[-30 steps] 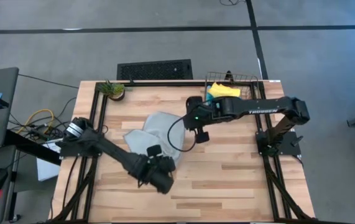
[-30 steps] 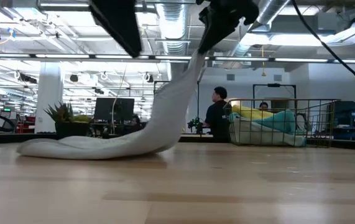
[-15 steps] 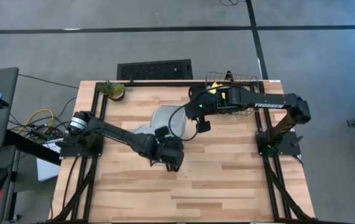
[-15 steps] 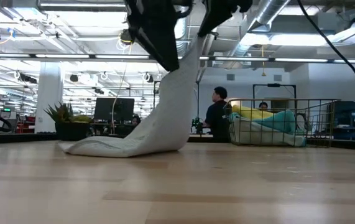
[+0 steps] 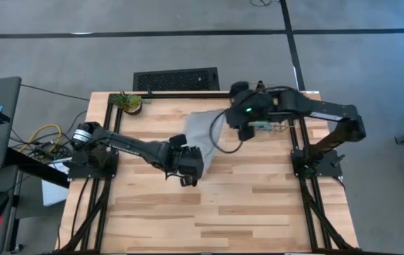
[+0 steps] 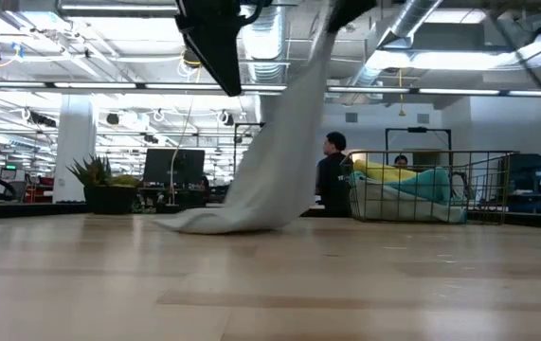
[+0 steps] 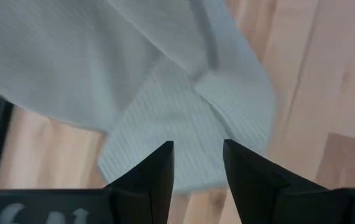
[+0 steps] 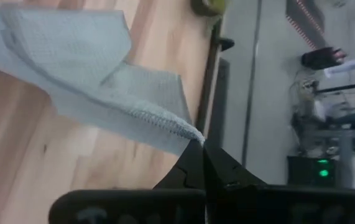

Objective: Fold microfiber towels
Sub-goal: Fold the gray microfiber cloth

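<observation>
Towels: one grey-green towel (image 5: 202,127) pinched by right hand (image 8: 197,147), three basketed.

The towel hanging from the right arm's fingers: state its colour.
Pale grey-blue towel, with a fine waffle weave; the right wrist view shows it best.

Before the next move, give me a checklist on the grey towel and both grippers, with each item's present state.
1. Right gripper shut on a corner of the grey towel: ok.
2. Towel lifted by that corner, its lower end on the table: ok, the low view shows it hanging with the bottom bunched on the wood.
3. Left gripper open and holding nothing: ok, it hovers over the towel's lower part.
4. Towel spread flat for folding: not ok, it is draped and creased.
5. Other towels out of the way: ok, they sit in the wire basket at the table's far edge.
6. Potted plant apart from the towel: ok.
</observation>
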